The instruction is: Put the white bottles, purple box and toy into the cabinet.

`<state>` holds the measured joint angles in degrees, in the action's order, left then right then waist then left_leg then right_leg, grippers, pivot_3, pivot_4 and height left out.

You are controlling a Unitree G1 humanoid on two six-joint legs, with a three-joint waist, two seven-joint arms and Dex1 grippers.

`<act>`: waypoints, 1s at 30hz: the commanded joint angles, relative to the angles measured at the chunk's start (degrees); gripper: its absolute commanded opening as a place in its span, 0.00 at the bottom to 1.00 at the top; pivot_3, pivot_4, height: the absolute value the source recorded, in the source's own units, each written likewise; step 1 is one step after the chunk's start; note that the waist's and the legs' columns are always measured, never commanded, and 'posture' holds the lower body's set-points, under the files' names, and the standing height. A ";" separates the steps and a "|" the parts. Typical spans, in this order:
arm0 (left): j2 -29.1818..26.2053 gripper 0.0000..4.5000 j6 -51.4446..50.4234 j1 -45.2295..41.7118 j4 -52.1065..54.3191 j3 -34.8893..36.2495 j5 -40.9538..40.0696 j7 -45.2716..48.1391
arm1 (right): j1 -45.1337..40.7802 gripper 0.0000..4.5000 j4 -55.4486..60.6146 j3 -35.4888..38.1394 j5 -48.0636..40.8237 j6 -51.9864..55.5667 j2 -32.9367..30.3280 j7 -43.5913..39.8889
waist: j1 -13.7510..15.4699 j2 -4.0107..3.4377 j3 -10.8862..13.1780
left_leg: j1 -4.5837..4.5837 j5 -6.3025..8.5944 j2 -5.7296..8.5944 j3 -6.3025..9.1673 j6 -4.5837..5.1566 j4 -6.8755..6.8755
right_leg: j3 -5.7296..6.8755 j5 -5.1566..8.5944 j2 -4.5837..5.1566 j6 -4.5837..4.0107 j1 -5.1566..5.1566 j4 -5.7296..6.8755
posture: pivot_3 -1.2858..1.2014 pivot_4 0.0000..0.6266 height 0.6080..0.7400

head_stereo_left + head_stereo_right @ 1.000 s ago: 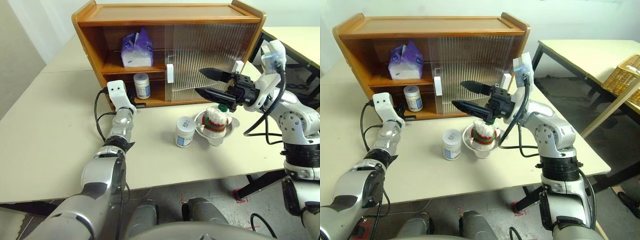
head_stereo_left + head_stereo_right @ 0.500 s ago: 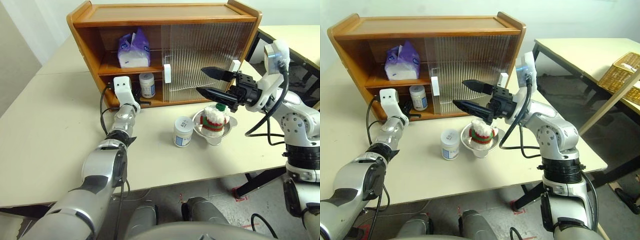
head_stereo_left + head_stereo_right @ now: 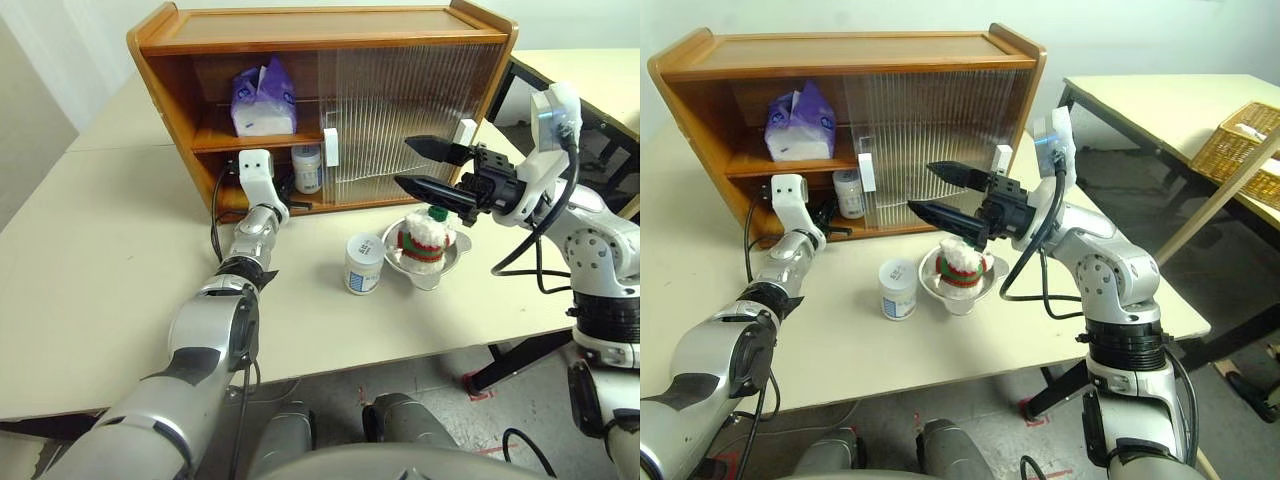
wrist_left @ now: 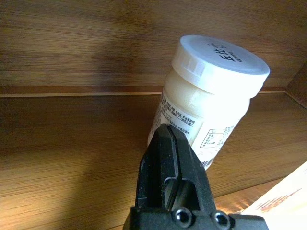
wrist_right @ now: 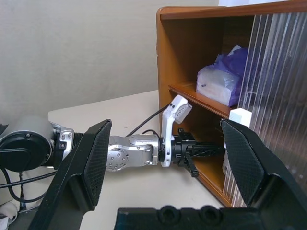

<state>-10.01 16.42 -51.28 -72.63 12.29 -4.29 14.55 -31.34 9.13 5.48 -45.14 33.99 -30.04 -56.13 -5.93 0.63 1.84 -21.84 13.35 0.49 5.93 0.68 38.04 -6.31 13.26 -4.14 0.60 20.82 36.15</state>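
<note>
the left gripper (image 4: 168, 158) is closed and empty inside the cabinet's (image 3: 300, 25) lower shelf, its tip against one bottle (image 4: 211, 105) there. the box (image 3: 262, 100) sits on the upper shelf. the second bottle (image 3: 363, 264) and the toy (image 3: 425, 235), in a metal bowl (image 3: 450, 268), wait on the bench (image 3: 100, 250). the right gripper (image 3: 425, 168) hangs wide open above the toy. the bottle looks light, stiff and smooth, best pinched across its body below the lid. the toy is soft and should squash; take its middle. the bench is flat and pale; another table (image 3: 1140, 100) and a wicker basket (image 3: 1245, 145) stand beyond.
</note>
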 commanded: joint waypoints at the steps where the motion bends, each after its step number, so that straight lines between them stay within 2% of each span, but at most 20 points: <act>1: -0.03 0.00 0.64 -0.62 -0.34 0.74 -0.54 -0.23 | 0.21 1.00 1.00 0.62 -0.42 0.37 -0.37 0.09 | -0.16 0.00 0.00 | 0.00 0.00 0.00 0.00 0.00 0.00 | 0.00 0.00 0.00 0.00 0.00 0.00 | 0.44 0.00 1.00; 5: -0.73 0.00 3.00 0.74 1.23 1.97 -1.92 0.27 | 0.01 1.00 0.75 0.48 -0.35 0.37 -0.34 -0.06 | -0.33 0.00 0.00 | 0.00 0.00 0.00 0.00 0.01 0.00 | 0.00 0.00 0.00 0.01 0.00 0.00 | 0.45 0.01 1.00; 7: -1.03 0.00 4.91 3.38 4.17 2.31 -3.32 3.65 | -0.19 1.00 0.76 0.37 -0.37 0.46 -0.33 -0.08 | -0.38 -0.01 0.00 | 0.00 0.00 0.00 0.00 0.01 0.00 | 0.00 0.00 0.00 0.01 0.00 0.00 | 0.45 0.01 1.00; 13: -2.19 0.44 4.74 15.01 19.37 0.51 -7.22 17.63 | -0.31 1.00 0.50 0.50 -0.45 0.67 -0.62 -0.51 | -0.45 -0.01 -0.01 | -0.04 0.02 0.02 -0.02 0.04 -0.01 | -0.01 0.02 -0.01 0.02 0.06 0.01 | 0.45 0.02 1.00; 16: -5.27 0.68 1.47 24.90 31.47 -1.62 -11.14 30.20 | -0.72 1.00 0.07 0.10 -0.28 0.55 -0.17 -0.61 | -0.47 -0.01 -0.02 | -0.06 0.03 0.03 -0.03 0.04 0.01 | -0.01 0.03 -0.01 0.02 0.07 0.02 | 0.46 0.02 1.00; 20: -7.76 0.99 -1.57 30.91 38.41 -3.98 -13.48 38.14 | -1.20 1.00 -0.48 -0.17 -0.08 0.37 0.14 -0.98 | -0.07 -0.02 -0.02 | -0.06 0.06 0.01 0.00 0.01 0.00 | -0.01 0.04 -0.01 -0.06 0.16 0.07 | 0.46 0.01 1.00; 25: -12.56 1.00 -5.07 36.53 43.64 -9.91 -14.24 52.06 | -1.63 1.00 -0.95 -0.34 0.13 0.19 0.51 -1.34 | 0.28 -0.20 -0.36 | -0.15 0.09 -0.53 0.69 -0.04 -0.05 | -0.68 -0.02 0.13 -0.19 0.34 0.09 | 0.46 0.01 1.00; 30: -13.02 1.00 -5.06 35.60 43.50 -12.99 -13.75 56.93 | -1.53 1.00 -0.75 -0.23 0.21 0.19 0.66 -1.23 | 0.54 -0.41 -0.84 | -1.01 0.10 -0.71 0.86 -0.06 -0.04 | -0.68 -0.21 0.23 -0.52 1.26 0.14 | 0.46 0.01 1.00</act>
<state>-23.17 11.20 -14.71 -29.92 0.54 -18.44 70.34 -32.56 8.41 5.42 -45.09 34.23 -29.39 -57.25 -5.38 0.21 1.00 -23.03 13.44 -0.25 6.80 0.63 38.00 -6.99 12.85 -3.92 -0.23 22.26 36.33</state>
